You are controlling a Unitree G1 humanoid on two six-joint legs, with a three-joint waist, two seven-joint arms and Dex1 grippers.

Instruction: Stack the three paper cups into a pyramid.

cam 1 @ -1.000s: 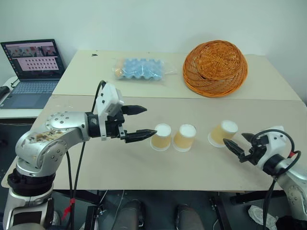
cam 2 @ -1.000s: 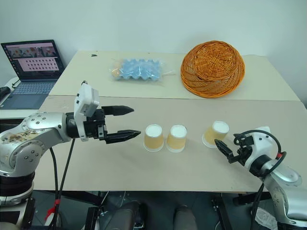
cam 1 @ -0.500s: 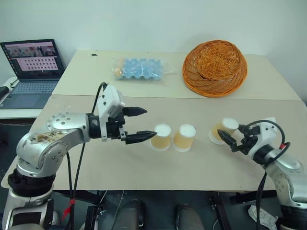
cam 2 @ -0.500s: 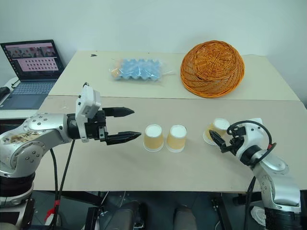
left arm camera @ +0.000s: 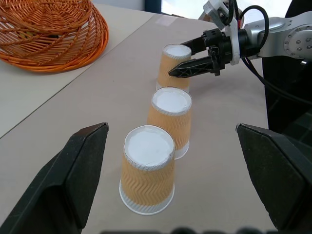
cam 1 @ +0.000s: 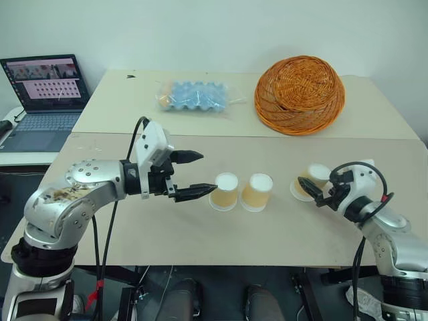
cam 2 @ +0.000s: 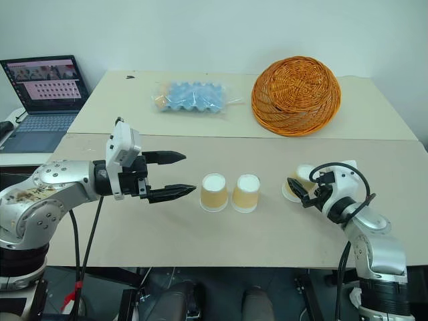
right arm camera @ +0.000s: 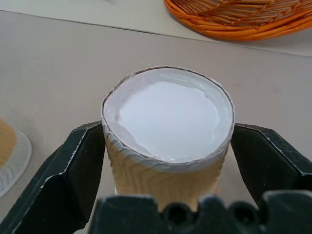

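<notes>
Cups: two stood upturned side by side as base pair (cam 1: pixel 242 192), third cup (cam 1: pixel 310 181) well apart, basket (cam 1: pixel 299 93) side. R gripper (right arm camera: pixel 165 161) was spread astride it, prob. not yet squeezing, ready to lift. L gripper (cam 1: pixel 195 174) was spread too, beside base pair.

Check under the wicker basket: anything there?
Cannot tell. The wicker basket lies upside down on the far table, with its dome covering whatever might be beneath. Only its woven outside shows; the blue egg tray sits beside it.
</notes>
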